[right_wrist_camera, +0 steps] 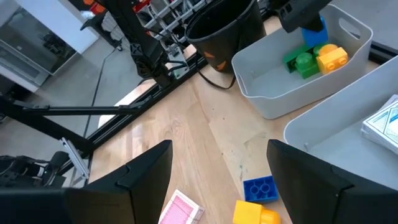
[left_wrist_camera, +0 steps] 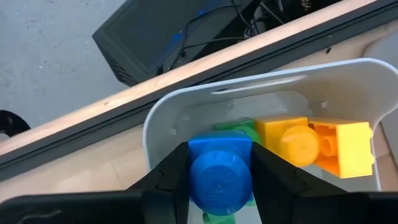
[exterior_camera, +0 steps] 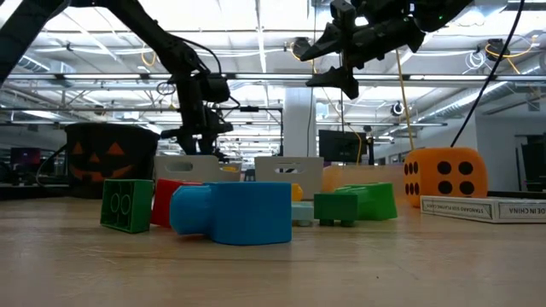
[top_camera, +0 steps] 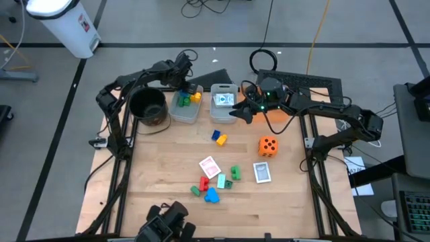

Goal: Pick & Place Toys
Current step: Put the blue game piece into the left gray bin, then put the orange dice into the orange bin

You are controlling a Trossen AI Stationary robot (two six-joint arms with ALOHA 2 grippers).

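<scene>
Left gripper (left_wrist_camera: pixel 219 177) holds blue block (left_wrist_camera: pixel 219 174) inside bin's rim (left_wrist_camera: pixel 186 106).

Blocks (top_camera: pixel 212 186) lie before two bins (top_camera: pixel 187 107), die (top_camera: pixel 268 145) to their right.

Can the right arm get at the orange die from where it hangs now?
Probably yes. The right gripper hovers open and empty beside the card bin, and the orange die sits alone on bare table with nothing between them.
</scene>
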